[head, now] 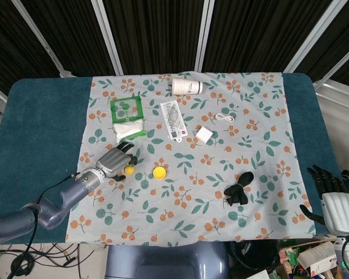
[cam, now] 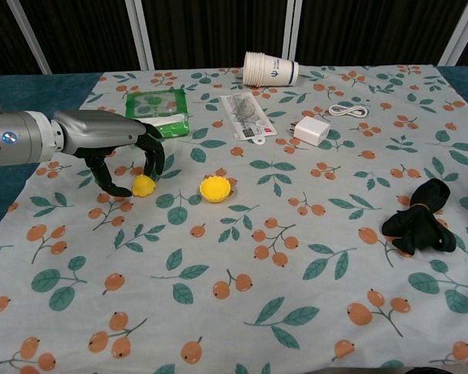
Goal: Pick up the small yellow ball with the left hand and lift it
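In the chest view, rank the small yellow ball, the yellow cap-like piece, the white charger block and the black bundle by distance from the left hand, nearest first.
1. small yellow ball, at the left hand's fingertips.
2. yellow cap-like piece, just right of the ball.
3. white charger block, farther back, right of centre.
4. black bundle, far right.

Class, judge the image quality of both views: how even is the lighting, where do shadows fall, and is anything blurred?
Head view: even, soft light, no glare; the left hand and small yellow ball are sharp but small. Chest view: faint shadow under the left hand beside the ball; cloth in the foreground is slightly soft.
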